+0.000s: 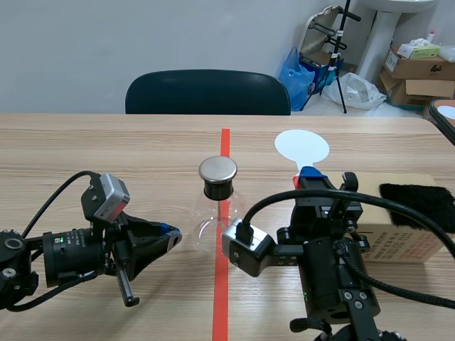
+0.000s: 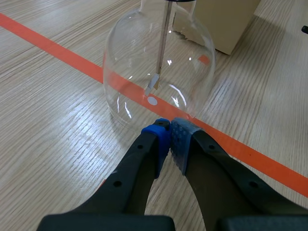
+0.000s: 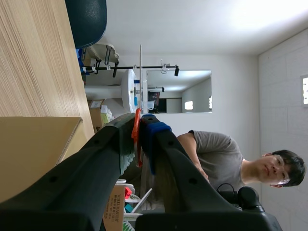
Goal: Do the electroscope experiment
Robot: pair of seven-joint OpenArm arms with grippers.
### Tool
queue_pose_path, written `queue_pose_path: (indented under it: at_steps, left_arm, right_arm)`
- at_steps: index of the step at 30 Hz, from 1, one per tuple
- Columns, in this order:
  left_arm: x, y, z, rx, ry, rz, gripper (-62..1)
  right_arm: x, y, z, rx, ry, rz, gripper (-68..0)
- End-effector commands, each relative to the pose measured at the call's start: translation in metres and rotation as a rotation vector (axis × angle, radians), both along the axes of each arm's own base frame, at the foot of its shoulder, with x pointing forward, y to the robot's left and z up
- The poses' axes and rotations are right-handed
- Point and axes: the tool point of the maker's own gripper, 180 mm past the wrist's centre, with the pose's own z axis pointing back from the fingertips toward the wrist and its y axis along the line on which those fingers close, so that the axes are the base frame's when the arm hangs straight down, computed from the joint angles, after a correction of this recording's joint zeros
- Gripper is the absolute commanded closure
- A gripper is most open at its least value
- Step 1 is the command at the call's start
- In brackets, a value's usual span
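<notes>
The electroscope, a clear glass flask (image 1: pixel 215 213) with a round metal cap (image 1: pixel 217 169), stands on the orange tape line at mid-table. In the left wrist view its rod and foil leaves (image 2: pixel 158 72) hang inside the glass (image 2: pixel 120 82). My left gripper (image 1: pixel 170 238) lies low just left of the flask, shut on nothing, its tips (image 2: pixel 169 131) nearly at the glass base. My right gripper (image 1: pixel 308 176) is shut on the red handle (image 3: pixel 137 134) of a white round paddle (image 1: pixel 302 147), held right of the flask with the disc pointing away from me. The disc shows edge-on (image 3: pixel 140 72) in the right wrist view.
A cardboard box (image 1: pixel 398 234) with a black cloth (image 1: pixel 416 206) on top sits at the right, behind the flask in the left wrist view (image 2: pixel 226 24). A dark chair (image 1: pixel 207 92) stands across the table. A person in a grey shirt (image 3: pixel 216 149) appears beyond my right gripper.
</notes>
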Motion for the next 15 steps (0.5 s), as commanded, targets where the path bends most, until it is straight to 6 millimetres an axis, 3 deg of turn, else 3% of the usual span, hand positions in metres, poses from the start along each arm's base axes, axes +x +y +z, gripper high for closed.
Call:
queue_pose_path:
  at_steps: [1,15]
  left_arm:
    - [0.003,-0.007,0.011,-0.042,-0.021,-0.005,-4.1]
    - [0.003,-0.007,0.011,-0.042,-0.021,-0.005,-4.1]
  right_arm:
    - [0.005,0.001,0.013,0.012,-0.043,0.008,-1.3]
    - [-0.008,0.051,0.013,-0.022,-0.048,0.295,-1.3]
